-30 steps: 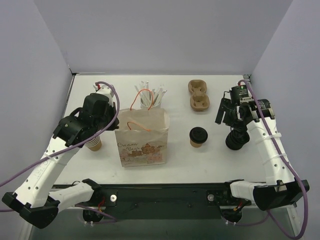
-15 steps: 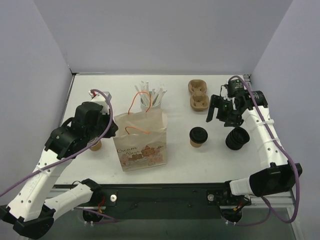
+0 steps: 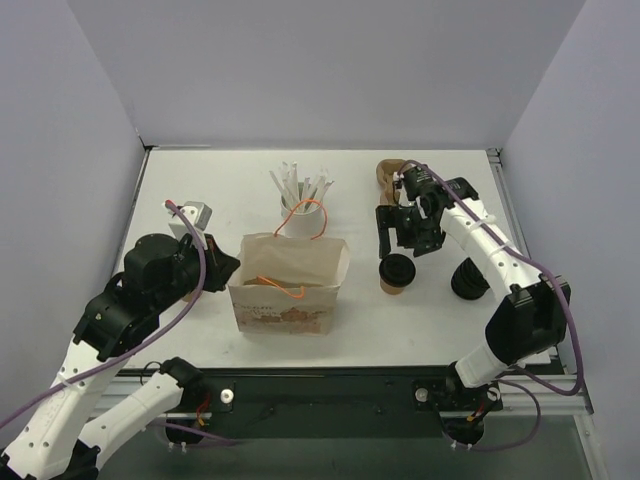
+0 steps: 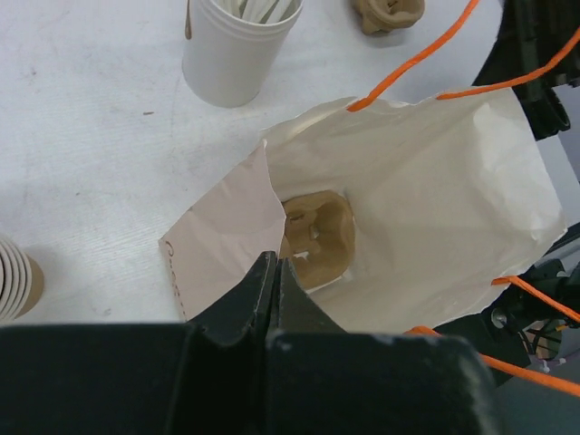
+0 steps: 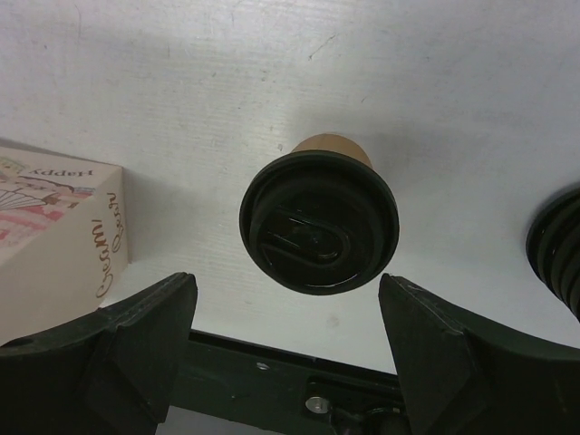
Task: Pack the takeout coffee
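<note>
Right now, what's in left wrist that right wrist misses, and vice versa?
Left wrist only: the paper bag's open inside with a brown pulp carrier at its bottom, the left hand shut on the bag's rim, a white cup of sticks, and a stack of paper cups at the left edge. Right wrist only: the takeout coffee, lid on, standing on the table between the open right hand's fingers, and a stack of black lids. Both: the paper bag and the white table.

In the right wrist view the coffee [image 5: 319,222] is hiding most of its cup under its lid, and the lid stack [image 5: 557,249] is running off the right edge. The cup stack [image 4: 14,276] is running off the left wrist view's left edge.
</note>
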You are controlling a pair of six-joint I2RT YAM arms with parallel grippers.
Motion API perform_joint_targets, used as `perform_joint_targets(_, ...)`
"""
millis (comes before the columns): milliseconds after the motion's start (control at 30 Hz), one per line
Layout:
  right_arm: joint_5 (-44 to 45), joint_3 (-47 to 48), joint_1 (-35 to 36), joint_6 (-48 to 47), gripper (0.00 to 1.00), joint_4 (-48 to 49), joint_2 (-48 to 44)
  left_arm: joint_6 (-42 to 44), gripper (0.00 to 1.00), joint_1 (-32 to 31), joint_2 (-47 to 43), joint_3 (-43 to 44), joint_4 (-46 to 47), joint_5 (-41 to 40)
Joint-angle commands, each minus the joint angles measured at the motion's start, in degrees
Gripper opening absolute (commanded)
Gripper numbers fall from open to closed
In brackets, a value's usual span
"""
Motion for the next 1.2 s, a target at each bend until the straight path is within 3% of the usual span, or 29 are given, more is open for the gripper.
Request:
perform_joint_targets(0, 3.0, -2.6, 0.5, -2.3, 0.84, 1.5, 0.5, 0.4, 0.00, 0.1, -1.2, -0.9, 8.0, 3.6)
perform_joint_targets(667, 11.7, -8.5, 3.8, -0.3, 0.80, 4.0, 3.4, -0.1, 0.00, 0.1, -1.9, -1.6, 10.2, 4.5)
perform_joint_targets(1167, 11.3, -7.7, 3.8, 1.0, 0.83, 3.7, 0.0, -0.2, 0.00, 0.1, -1.6, -1.4, 10.4, 4.3)
